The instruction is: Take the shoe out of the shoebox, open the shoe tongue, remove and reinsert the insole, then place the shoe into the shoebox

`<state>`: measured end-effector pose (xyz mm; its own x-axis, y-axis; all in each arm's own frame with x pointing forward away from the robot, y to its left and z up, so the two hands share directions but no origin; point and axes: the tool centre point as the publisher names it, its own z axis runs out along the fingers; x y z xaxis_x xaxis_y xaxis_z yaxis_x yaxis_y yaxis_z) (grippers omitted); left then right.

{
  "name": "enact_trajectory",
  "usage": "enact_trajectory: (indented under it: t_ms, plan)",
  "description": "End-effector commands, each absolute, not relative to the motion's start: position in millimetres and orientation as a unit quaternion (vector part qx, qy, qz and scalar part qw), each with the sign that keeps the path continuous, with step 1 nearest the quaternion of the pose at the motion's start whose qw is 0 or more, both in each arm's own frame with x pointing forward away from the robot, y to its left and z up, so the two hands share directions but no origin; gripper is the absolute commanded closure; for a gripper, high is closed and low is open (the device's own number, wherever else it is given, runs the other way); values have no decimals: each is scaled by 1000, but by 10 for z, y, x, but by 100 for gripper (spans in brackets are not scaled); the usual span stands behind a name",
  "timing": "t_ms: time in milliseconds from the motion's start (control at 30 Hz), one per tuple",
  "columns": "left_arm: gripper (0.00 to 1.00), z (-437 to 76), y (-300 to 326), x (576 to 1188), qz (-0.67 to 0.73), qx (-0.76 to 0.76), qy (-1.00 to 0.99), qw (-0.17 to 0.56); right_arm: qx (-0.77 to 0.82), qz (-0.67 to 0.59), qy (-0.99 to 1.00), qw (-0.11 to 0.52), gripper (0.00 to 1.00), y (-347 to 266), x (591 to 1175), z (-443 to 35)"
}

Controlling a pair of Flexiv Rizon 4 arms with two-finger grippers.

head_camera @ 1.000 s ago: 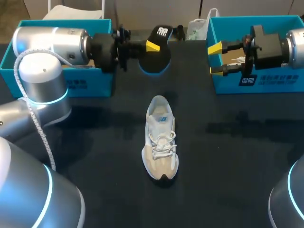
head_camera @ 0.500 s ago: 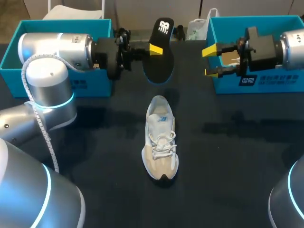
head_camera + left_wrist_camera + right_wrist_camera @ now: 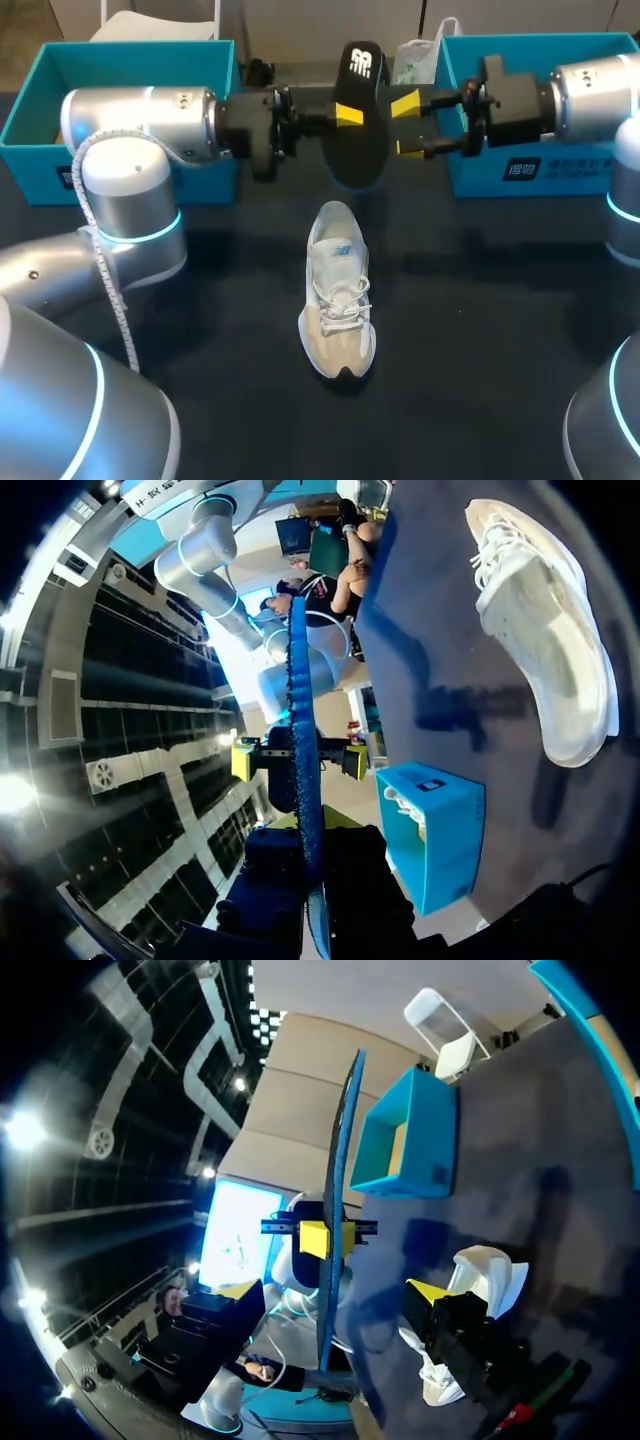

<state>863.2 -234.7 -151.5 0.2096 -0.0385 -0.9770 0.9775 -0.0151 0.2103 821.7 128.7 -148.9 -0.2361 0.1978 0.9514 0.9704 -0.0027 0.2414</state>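
The left gripper (image 3: 347, 116) is clamped on the black insole (image 3: 358, 150) and holds it upright in the air, above the table (image 3: 480, 320) and past the heel of the white shoe (image 3: 338, 305). The shoe sits on its sole mid-table, apart from the left box (image 3: 120, 165) and the right box (image 3: 570, 175). The right gripper (image 3: 407, 125) has its fingers spread wide, both still short of the insole's edge, neither visibly touching it
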Motion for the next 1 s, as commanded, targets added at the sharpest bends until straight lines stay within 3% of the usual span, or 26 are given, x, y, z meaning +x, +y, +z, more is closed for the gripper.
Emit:
enact_trajectory:
  t_ms: [33, 200, 300, 767, 1000]
  plan:
    - [100, -1536, -2471, 8650, -457, 542, 426, 562, -487, -510, -596, 383, 15, 1391, 8260, -1530]
    - [100, -1514, -2539, 8692, -454, 541, 422, 568, -483, -512, -594, 390, 42, 1453, 8246, -1559]
    - [100, -1515, -2578, 8719, -453, 539, 423, 570, -482, -513, -593, 392, 50, 1476, 8238, -1569]
    - [100, -1532, -2682, 8681, -457, 534, 423, 572, -472, -521, -589, 399, 66, 1505, 8247, -1606]
    - [100, -1515, -2694, 8692, -456, 529, 424, 576, -469, -518, -590, 405, 80, 1508, 8254, -1608]
